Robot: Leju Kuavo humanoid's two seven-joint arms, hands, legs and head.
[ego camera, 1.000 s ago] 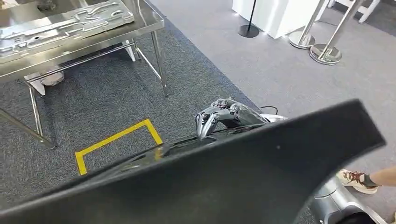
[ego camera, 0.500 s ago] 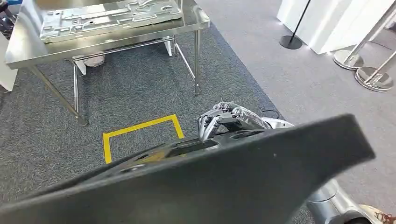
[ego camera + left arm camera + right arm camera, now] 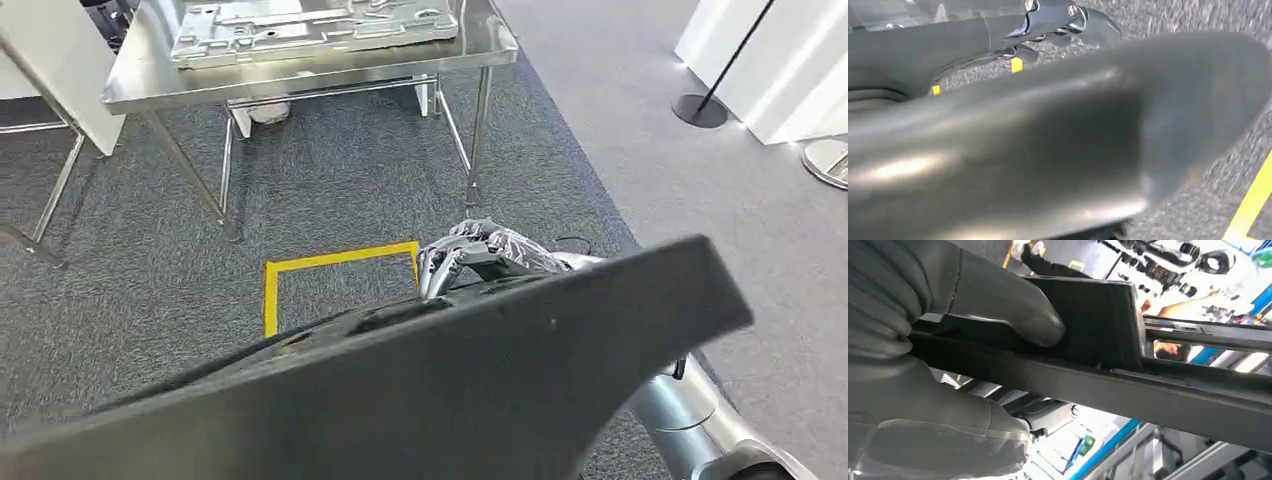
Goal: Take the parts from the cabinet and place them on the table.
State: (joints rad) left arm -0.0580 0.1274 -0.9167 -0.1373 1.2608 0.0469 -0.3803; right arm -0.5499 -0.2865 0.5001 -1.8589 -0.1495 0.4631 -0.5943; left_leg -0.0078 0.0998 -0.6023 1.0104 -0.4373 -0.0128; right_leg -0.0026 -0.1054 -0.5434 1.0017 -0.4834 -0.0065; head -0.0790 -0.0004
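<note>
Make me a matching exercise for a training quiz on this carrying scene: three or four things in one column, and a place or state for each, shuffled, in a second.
Things:
1. black panel
2. silver stamped part
3. yellow tape outline
4. right robot hand

Places or states:
A. marked on the dark carpet before the steel table
B. gripping the far edge of the carried piece
C. lying flat on the steel table
D. held across the foreground, close under the head camera

Pairs: 1-D, 2-C, 3-A, 4-B
</note>
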